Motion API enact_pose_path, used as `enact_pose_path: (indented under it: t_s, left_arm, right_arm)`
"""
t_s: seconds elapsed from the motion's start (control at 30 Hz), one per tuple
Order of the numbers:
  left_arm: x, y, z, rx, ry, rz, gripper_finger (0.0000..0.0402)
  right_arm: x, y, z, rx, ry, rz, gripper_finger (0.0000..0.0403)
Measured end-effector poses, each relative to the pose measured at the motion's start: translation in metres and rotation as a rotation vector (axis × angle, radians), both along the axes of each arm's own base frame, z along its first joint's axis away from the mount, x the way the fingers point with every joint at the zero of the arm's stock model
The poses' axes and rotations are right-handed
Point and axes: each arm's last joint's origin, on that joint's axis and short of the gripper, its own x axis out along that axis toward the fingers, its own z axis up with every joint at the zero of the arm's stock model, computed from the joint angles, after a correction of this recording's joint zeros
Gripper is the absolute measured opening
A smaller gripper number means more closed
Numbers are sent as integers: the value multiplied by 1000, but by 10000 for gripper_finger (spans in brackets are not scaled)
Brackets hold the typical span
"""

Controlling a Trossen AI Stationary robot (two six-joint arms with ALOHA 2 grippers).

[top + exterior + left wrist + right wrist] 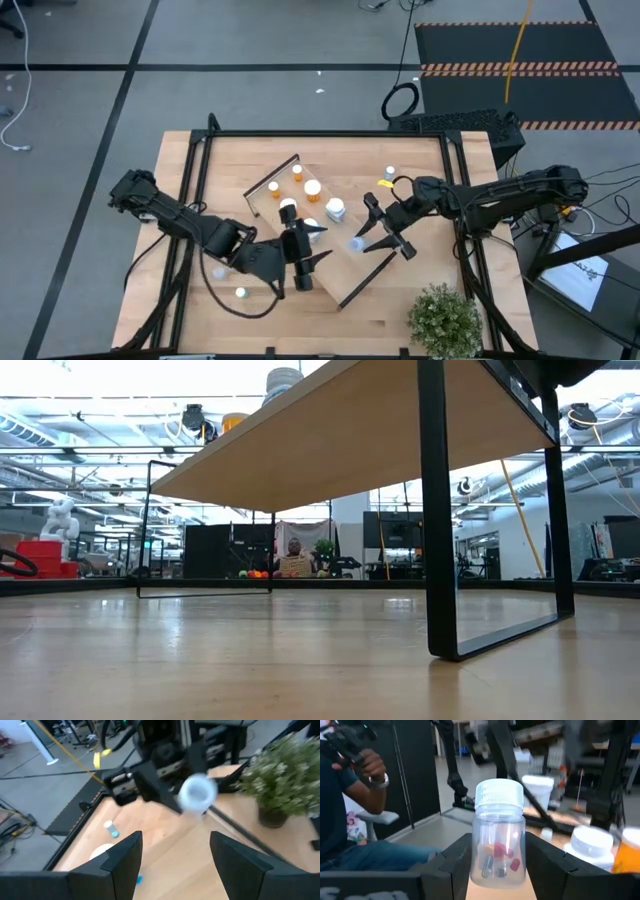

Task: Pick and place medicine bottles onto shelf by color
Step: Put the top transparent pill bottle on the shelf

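Observation:
The shelf (345, 280) is a light-wood board with dark end walls, standing slantwise on the table; its underside (340, 430) shows in the low view. Orange bottles (313, 190) and white-capped ones (335, 210) stand on its far half. My right gripper (358, 238) is over the shelf's middle, shut on a clear bottle (498, 840) with a white cap and pills inside. My left gripper (322, 245) hovers just left of it, open (175, 855) and empty, facing that bottle (197, 794). My right gripper pinches the clear bottle's body (476, 865) between its two fingers, below the cap. The fingers reach in about level from the table's right side. The bottle sits roughly upright, cap on top, lifted clear above the shelf.
Loose bottles stand on the table: one at the far right (389, 173), two near the left front (241, 293). A potted plant (443, 320) stands at the front right corner. A seated person (350, 805) shows beyond the table in the right wrist view.

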Motion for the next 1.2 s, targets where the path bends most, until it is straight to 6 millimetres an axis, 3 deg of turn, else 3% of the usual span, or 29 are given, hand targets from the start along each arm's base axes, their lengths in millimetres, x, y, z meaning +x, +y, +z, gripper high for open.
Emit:
enact_pose_path:
  t_s: [0.23, 0.6, 0.87, 1.2]
  left_arm:
    - [8, 7, 8, 23, -55, -44, 232]
    - [12, 12, 11, 88, -61, -99, 232]
    - [21, 20, -2, 48, -68, -230, 232]
    - [21, 18, -6, 67, -83, -246, 245]
  right_arm:
    - [-3, -6, -5, -18, -96, -23, 157]
    - [7, -24, -16, -15, -92, 18, 157]
    - [18, -34, -28, 37, -55, -10, 157]
    - [15, -34, -22, 73, -65, -10, 157]
